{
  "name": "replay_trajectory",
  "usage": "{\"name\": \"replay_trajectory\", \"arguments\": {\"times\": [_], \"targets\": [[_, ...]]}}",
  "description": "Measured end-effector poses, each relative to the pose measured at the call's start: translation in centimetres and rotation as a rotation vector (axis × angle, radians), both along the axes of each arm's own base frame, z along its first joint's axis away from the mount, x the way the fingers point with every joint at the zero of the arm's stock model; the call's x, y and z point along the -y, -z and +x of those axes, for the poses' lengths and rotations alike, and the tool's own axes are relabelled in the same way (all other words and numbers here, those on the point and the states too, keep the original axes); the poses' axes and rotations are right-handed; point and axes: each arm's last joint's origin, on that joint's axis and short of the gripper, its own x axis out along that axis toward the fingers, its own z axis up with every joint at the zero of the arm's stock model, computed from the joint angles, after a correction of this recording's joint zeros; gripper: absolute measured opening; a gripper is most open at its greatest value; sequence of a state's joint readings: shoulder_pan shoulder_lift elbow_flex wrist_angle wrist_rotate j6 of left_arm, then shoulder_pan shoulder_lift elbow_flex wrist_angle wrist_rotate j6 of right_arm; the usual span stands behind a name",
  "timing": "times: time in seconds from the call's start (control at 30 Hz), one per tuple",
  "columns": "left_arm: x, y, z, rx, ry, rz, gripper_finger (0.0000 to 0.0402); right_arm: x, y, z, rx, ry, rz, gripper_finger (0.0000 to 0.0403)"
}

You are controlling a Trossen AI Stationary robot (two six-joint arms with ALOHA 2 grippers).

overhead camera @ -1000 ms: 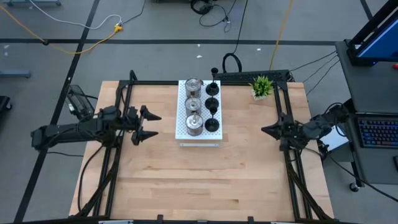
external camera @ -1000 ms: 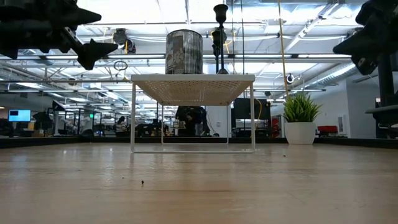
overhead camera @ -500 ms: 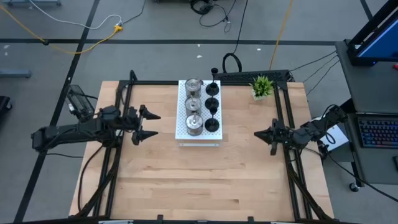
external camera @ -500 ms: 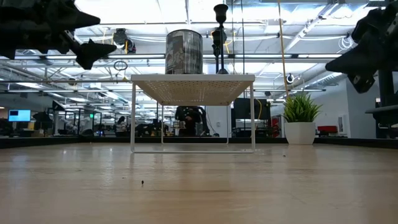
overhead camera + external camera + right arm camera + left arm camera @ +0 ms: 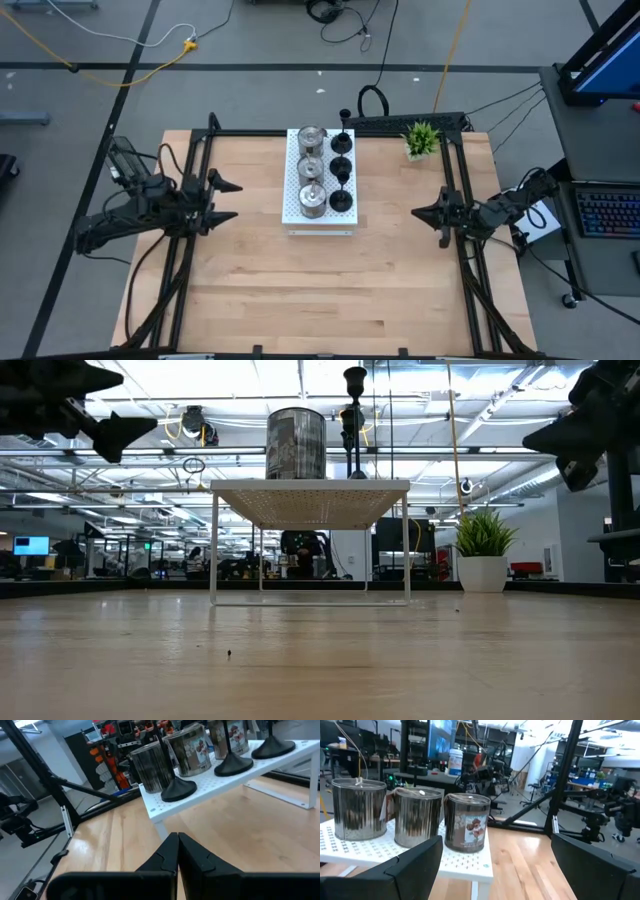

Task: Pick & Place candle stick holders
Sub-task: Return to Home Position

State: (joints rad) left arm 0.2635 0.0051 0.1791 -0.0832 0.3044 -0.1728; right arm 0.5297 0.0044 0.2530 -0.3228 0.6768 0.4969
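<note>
Candle stick holders [image 5: 312, 166] all stand in two rows on the white shelf [image 5: 290, 213] near the counter's [image 5: 330, 290] far edge, so placing looks finished, with the left gripper [image 5: 232, 200] spread and the right gripper [image 5: 418, 213] pressed together, both empty at opposite side edges.

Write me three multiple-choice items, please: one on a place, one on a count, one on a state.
1. The shiny silver metal candle holders stand: A in a box; B on the white perforated shelf; C on a chair.
2. They number: A two; B five; C three.
3. The right gripper is: A shut, empty; B open; C gripping a cup.
Answers: 1 B, the left wrist view shows them on it; 2 C, three in a row; 3 A, its fingers meet with nothing between.
</note>
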Motion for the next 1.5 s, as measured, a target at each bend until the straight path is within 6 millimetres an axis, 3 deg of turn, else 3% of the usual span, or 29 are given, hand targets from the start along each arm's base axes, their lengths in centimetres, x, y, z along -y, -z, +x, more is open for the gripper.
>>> {"name": "replay_trajectory", "arguments": {"times": [0.33, 0.5, 0.73, 0.97, 1.2, 1.5], "targets": [[0.3, 1.6, 0.6, -0.015, 0.051, -0.012, 0.0379, 0.1, 0.1, 0.0, -0.008, 0.028, -0.025, 0.0], [0.4, 3.6, 1.4, 0.029, 0.044, -0.022, 0.0379, 0.1, 0.2, 0.0, -0.025, 0.025, -0.031, 0.0], [0.4, 3.8, 1.4, 0.003, 0.007, -0.031, 0.0379, 0.1, -0.1, 0.0, 0.001, 0.023, -0.03, 0.0], [0.4, 4.0, 1.5, -0.016, 0.003, -0.036, 0.0379, -0.6, -0.9, 0.1, 0.066, -0.196, -0.145, 0.0], [0.2, 4.3, 1.5, -0.046, -0.055, -0.088, 0.0379, -0.9, -0.6, 0.1, 0.048, -0.3, -0.114, 0.0], [0.1, 4.4, 1.5, -0.049, -0.074, -0.071, 0.0379, -1.7, 2.0, 1.0, 0.063, -0.384, -0.08, 0.0]]}}
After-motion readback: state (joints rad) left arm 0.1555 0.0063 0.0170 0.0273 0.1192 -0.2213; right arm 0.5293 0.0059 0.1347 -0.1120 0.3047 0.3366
